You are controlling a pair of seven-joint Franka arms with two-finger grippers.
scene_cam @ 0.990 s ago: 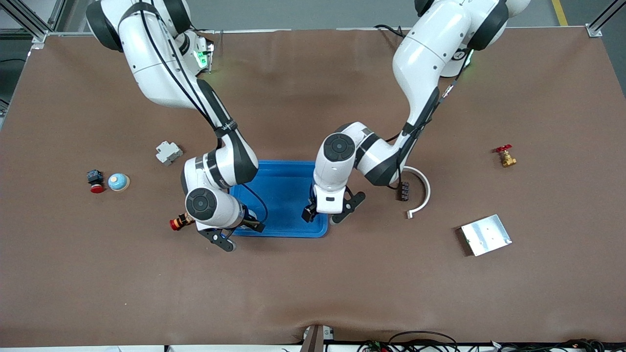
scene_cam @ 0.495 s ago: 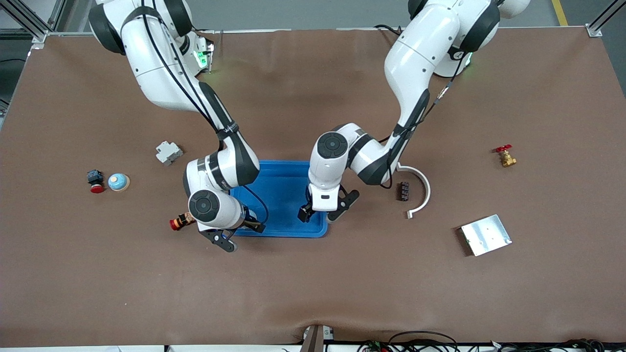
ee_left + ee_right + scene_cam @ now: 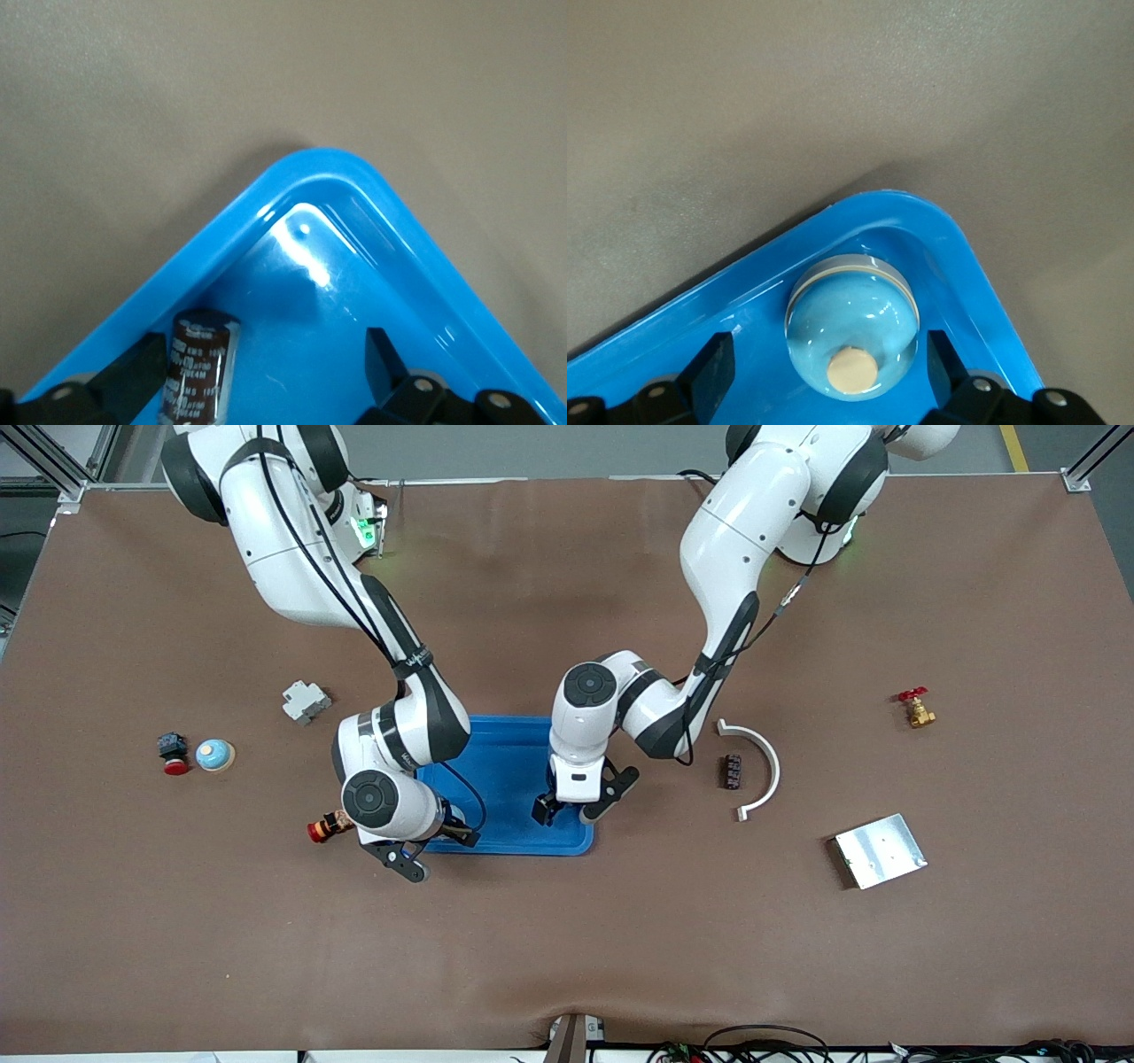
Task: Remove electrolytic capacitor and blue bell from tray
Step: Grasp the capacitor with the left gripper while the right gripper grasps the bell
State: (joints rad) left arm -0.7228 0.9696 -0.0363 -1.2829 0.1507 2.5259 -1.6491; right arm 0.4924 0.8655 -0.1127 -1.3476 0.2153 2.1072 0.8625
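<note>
A blue tray (image 3: 505, 762) lies mid-table. My left gripper (image 3: 574, 804) hangs open over its near corner toward the left arm's end. In the left wrist view the tray's rim (image 3: 337, 168) frames a dark brown capacitor (image 3: 199, 367). It rests on the tray floor close beside one finger (image 3: 133, 376) of the left gripper (image 3: 261, 372). My right gripper (image 3: 431, 849) is at the tray's other near corner. In the right wrist view a light-blue bell (image 3: 850, 341) with a cream button sits in the tray (image 3: 921, 212), between the open right gripper's (image 3: 827, 365) fingers, with gaps either side. Both objects are hidden in the front view.
A second light-blue bell (image 3: 214, 755), a red push switch (image 3: 173, 755), a grey block (image 3: 306, 701) and a red-capped button (image 3: 326, 828) lie toward the right arm's end. A white curved piece (image 3: 763, 744), black terminal strip (image 3: 732, 771), metal plate (image 3: 880, 850) and brass valve (image 3: 915, 708) lie toward the left arm's end.
My left gripper has slid from the tray's edge inward over its corner, toward the right arm's end. The right arm has barely moved.
</note>
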